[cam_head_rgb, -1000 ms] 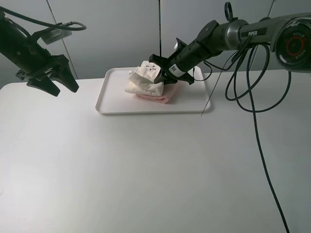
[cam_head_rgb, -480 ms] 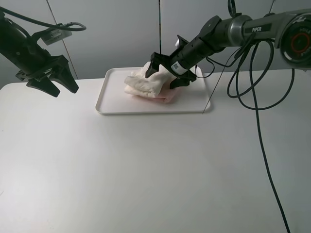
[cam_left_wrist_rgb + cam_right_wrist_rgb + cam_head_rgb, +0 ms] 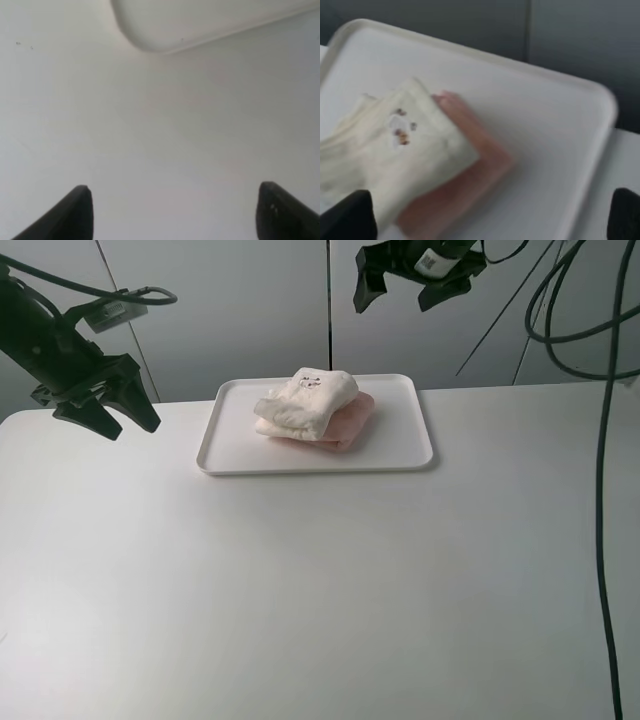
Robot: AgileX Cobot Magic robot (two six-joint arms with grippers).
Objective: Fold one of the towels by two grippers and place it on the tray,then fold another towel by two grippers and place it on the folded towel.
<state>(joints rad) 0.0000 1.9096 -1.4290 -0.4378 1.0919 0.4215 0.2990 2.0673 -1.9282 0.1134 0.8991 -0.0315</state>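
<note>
White plastic forms the shallow rectangular tray [image 3: 410, 452] at the far middle of the white table [image 3: 300, 590] in the high view. On it lies the folded pale pink terry towel [image 3: 345, 428], with the folded cream-white terry towel [image 3: 305, 400] stacked on top, its small printed mark facing up. The black left gripper [image 3: 105, 410] hangs above the table's far left corner, well apart from the tray, fingers spread and empty. The black right gripper [image 3: 405, 285] is high above the tray's far edge, fingers spread, holding nothing.

From the left wrist, two dark fingers [image 3: 75, 212] stand wide apart over bare table, a rounded tray corner [image 3: 150, 30] beyond.

From the right wrist, blurred, the cream-white towel [image 3: 395, 150] rests on the pink towel [image 3: 465, 185] inside the tray [image 3: 545, 125]; dark fingers [image 3: 347, 220] frame both sides, wide apart.
</note>
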